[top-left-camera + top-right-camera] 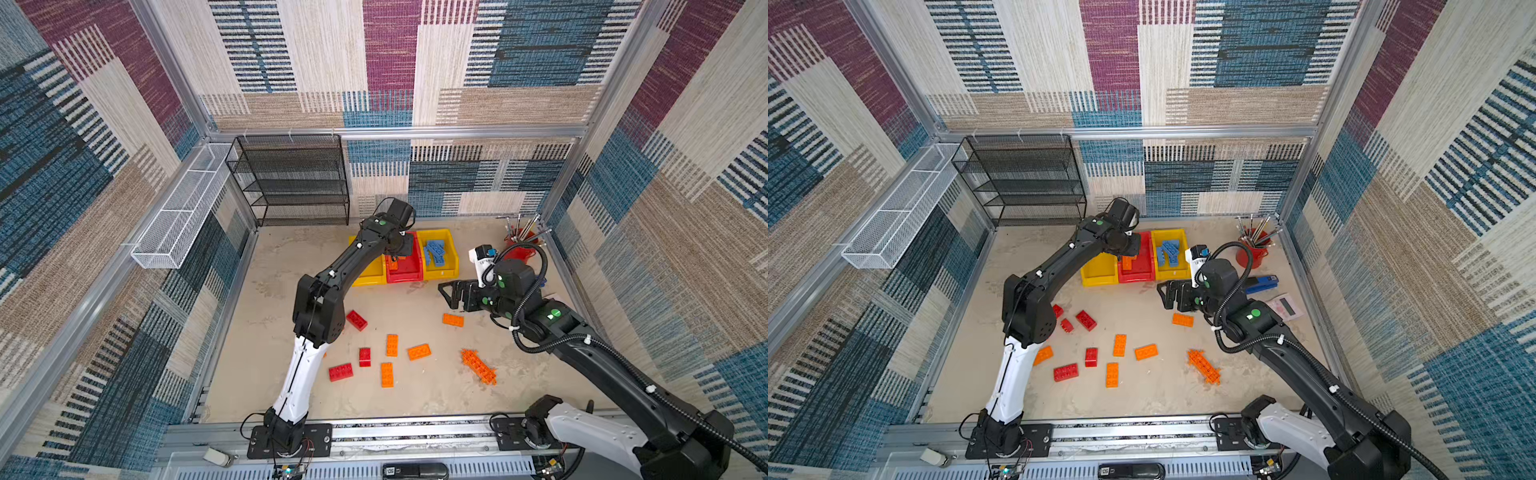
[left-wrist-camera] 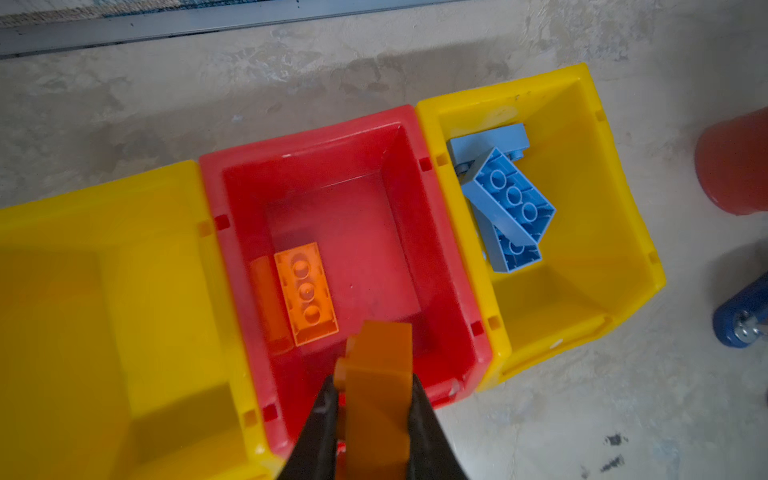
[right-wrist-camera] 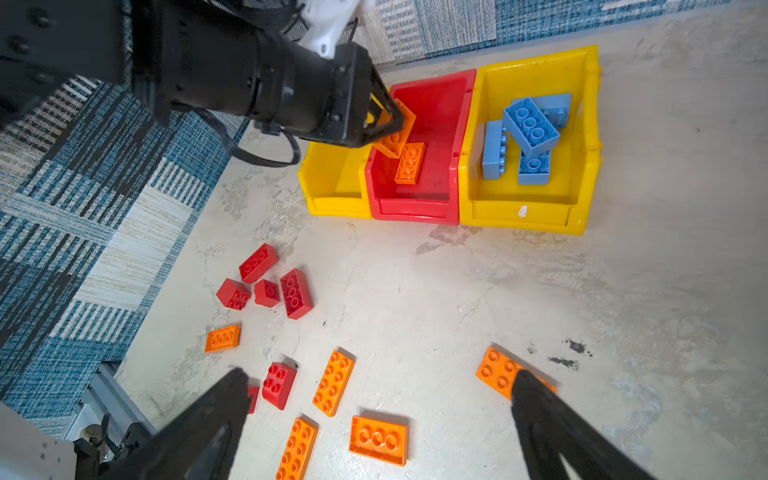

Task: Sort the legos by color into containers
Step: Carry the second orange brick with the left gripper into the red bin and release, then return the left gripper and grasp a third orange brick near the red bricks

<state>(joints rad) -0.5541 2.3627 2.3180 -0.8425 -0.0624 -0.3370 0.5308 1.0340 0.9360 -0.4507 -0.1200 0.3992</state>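
Near edge: loose bricks (image 1: 392, 345), red and orange, lie flat, mostly studs up, scattered over the mottled beige counter (image 1: 415, 399). The left arm (image 1: 316, 307) hides part of the red cluster (image 1: 356, 320) in a top view. To the right, the spiky orange piece (image 1: 478, 366) lies apart with open room round it.

Mid: right claw (image 3: 380, 374) spread wide, gripping nothing, above the counter. One finger (image 3: 540, 415) covers a corner of an orange plate (image 3: 496, 370).

Far: left claw (image 2: 372, 384) clamped on an orange brick (image 2: 379, 361) over the red bin (image 2: 415, 137). A second orange brick (image 2: 305, 291) lies inside. Beside it, blue bricks (image 2: 513, 195) pile in the right yellow bin (image 2: 573, 77). The left yellow bin (image 2: 83, 199) is cut off at the frame edge.
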